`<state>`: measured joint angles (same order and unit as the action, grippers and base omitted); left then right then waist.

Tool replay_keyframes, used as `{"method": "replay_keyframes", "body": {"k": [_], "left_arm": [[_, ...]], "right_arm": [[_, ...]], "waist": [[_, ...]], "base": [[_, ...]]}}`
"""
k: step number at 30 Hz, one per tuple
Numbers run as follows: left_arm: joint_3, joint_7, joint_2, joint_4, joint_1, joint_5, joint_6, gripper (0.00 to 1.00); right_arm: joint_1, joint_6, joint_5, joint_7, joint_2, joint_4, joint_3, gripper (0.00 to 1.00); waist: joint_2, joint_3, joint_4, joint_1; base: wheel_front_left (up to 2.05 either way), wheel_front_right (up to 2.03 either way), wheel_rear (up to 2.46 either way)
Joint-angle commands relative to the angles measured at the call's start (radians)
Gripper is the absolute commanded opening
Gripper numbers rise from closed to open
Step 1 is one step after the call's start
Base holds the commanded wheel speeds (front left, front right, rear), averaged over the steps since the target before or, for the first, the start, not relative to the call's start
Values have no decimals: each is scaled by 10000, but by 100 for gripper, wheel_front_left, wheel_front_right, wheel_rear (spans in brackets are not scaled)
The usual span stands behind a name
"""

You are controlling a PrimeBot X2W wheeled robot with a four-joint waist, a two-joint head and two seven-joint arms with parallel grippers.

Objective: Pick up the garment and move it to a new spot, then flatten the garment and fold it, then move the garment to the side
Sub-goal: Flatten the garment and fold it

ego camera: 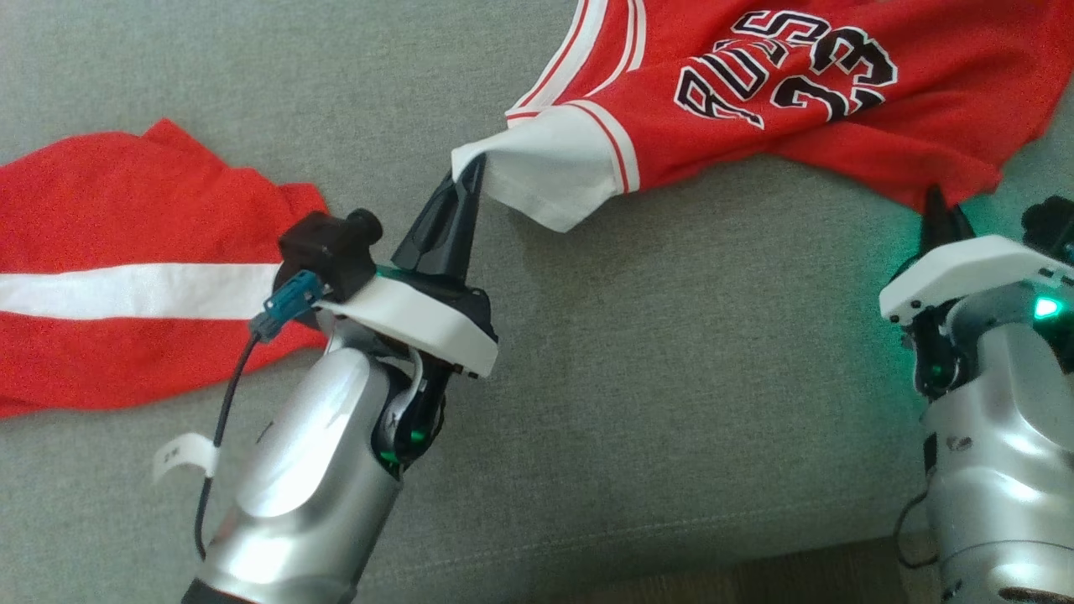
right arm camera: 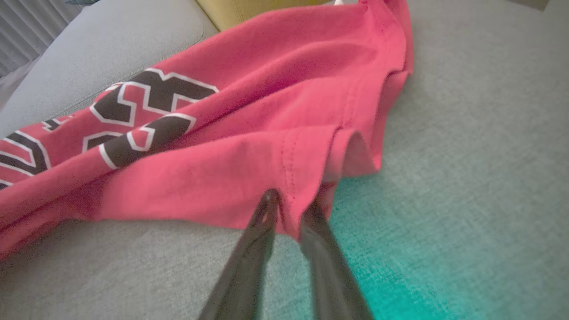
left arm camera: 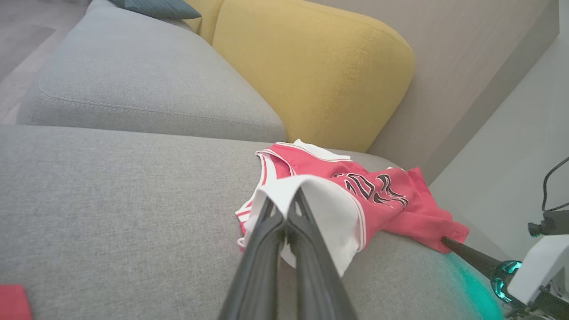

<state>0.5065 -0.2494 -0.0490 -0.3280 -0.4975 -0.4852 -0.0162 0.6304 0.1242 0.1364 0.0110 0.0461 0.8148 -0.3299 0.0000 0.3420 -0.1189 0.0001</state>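
Plainly, in the head view your left gripper (ego camera: 467, 180) is pinched together on the white sleeve (ego camera: 554, 168) of the soft red basketball jersey (ego camera: 797, 126). The jersey's body spreads ahead and to the right of those fingers across the grey fabric sofa seat (ego camera: 671, 377). A second red cloth with a white stripe (ego camera: 126, 252) lies off to that gripper's left, apart from it. Your right gripper (ego camera: 940, 220) reaches its tips to the jersey's near hem. From the left wrist, the closed fingers carry the sleeve draped over their tips, with the lettered chest just beyond and a yellow back cushion (left arm camera: 311, 66) farther off. From the right wrist, your right gripper (right arm camera: 291, 205) has its fingers nearly together, the stitched hem nipped between them. Expect a thin, limp, light knit. It should sag and stretch between your two holds and could slip from a shallow pinch, so favour the doubled hem and sleeve edge.
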Motion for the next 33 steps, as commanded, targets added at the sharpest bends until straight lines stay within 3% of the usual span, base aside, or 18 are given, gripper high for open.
{"method": "replay_keyframes", "body": {"k": [1,8,15,21,26,33], "left_arm": [[-335,-111,-65,358,-300,43,71,0],[-1032,-121,-66,627,-69,-179,98,0],[-2014,-122,-42,1324,210,-711,115,0],[-2668,-111,-31,2049,200,-1399,244,0],[-2854,85,-33,2745,174,-1695,387,0],[-3180,488,-21,4967,652,-2733,1161,0]], "right_arm": [[210,65,-98,-24,41,-452,301,0],[-471,65,347,-1028,239,-2193,1702,0],[-1367,65,2139,-2680,1470,-5416,3370,0],[-1531,65,2995,-3513,2289,-7153,3656,0],[-1364,65,3293,-3440,2436,-7720,3723,0],[-1530,65,3629,-3417,2376,-8903,3614,0]], "waist": [[0,-63,-34,-1],[0,-739,-206,-1],[0,-1687,-188,-1],[0,-2545,-114,-1],[0,-3083,-69,-1],[0,-3676,-84,-1]], "base": [[0,0,0],[0,0,0],[0,0,0],[0,0,0],[0,0,0],[0,0,0]]}}
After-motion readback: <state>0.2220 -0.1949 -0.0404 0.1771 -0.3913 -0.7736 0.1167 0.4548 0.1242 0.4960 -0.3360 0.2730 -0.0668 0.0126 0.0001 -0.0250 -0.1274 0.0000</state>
